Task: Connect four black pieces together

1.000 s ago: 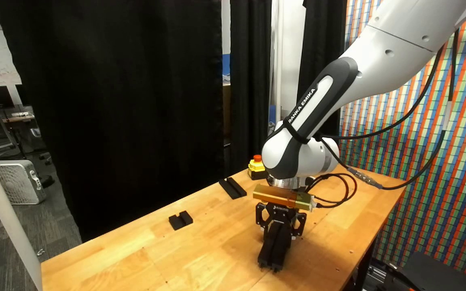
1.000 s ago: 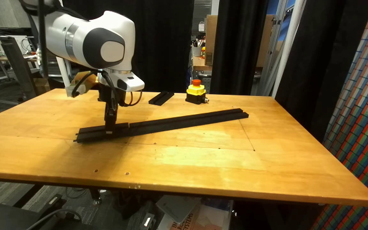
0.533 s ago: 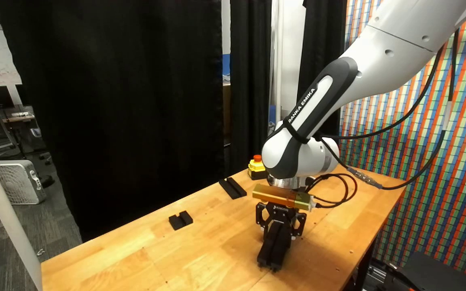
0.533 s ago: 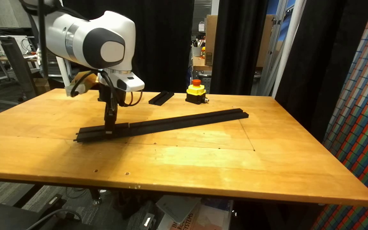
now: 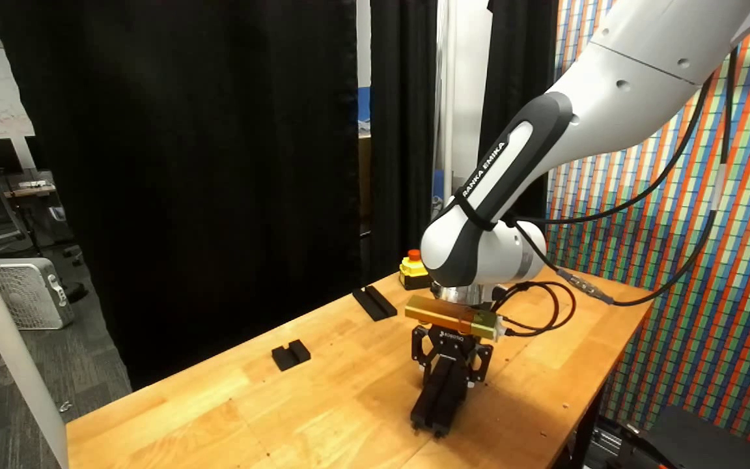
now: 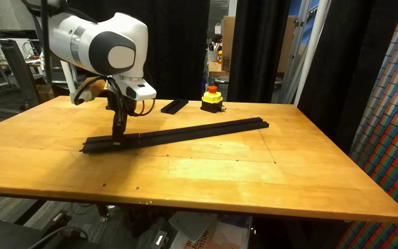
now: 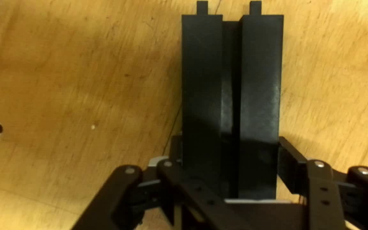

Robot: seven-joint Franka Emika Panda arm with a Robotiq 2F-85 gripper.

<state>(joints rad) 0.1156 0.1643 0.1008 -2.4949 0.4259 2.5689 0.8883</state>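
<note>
Matte black, flat, with one groove down its length: that's the bar (image 7: 251, 95) being held right now, with two stubby pegs (image 7: 202, 8) poking out of its free end. The gripper (image 7: 229, 148) is clamped on it, jaws pressed against both long sides. In an exterior view, the bar's other end lines up with a longer grooved stretch (image 6: 202, 131) across the middle of the wooden table (image 6: 219, 183), slanting toward the back right corner. Can't really tell if that seam is fully seated.

Count so far: one held bar, one long stretch (can't make out how many bars are in it), one short black slab (image 6: 174, 106) and one yellow-and-red stop button (image 6: 212, 98) near the table edge by the black curtain (image 5: 186, 195), plus one small squarish block (image 5: 291, 355) close to that same edge.

Compared with a second ago, the pegged end has shifted a touch toward the curtain-side edge, gripper along with it. Slab, block and button haven't budged.
</note>
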